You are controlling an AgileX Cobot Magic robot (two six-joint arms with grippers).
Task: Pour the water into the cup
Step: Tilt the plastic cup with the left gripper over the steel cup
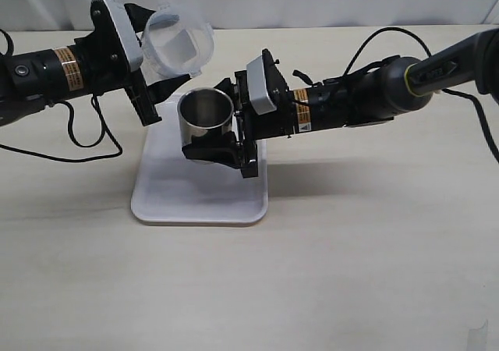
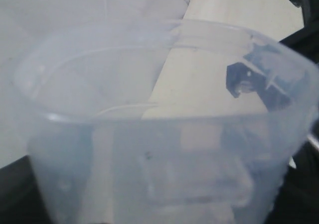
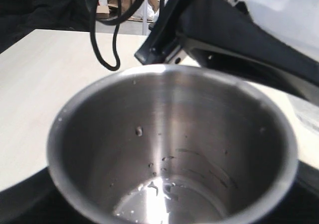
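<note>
While the left hand [image 1: 148, 86] pinched a tipped beaker [image 1: 178, 40] just above the cup [image 1: 207, 117], the right hand [image 1: 234, 144] clamped that cup over a tray [image 1: 199, 199] on the tabletop [image 1: 351, 249]; arm stickers [image 1: 65, 66] were unreadable.
Left wrist: beaker wall only, no legible marks.
Right wrist: a little water [image 3: 154, 206] lay in the cup bottom.
Judgement: tip slowly, lip over mouth.

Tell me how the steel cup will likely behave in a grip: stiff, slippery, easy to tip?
Probably stiff: the cup has plain metal walls. Likely slippery, since its surface is polished and shiny. Little water inside, so probably light.
</note>
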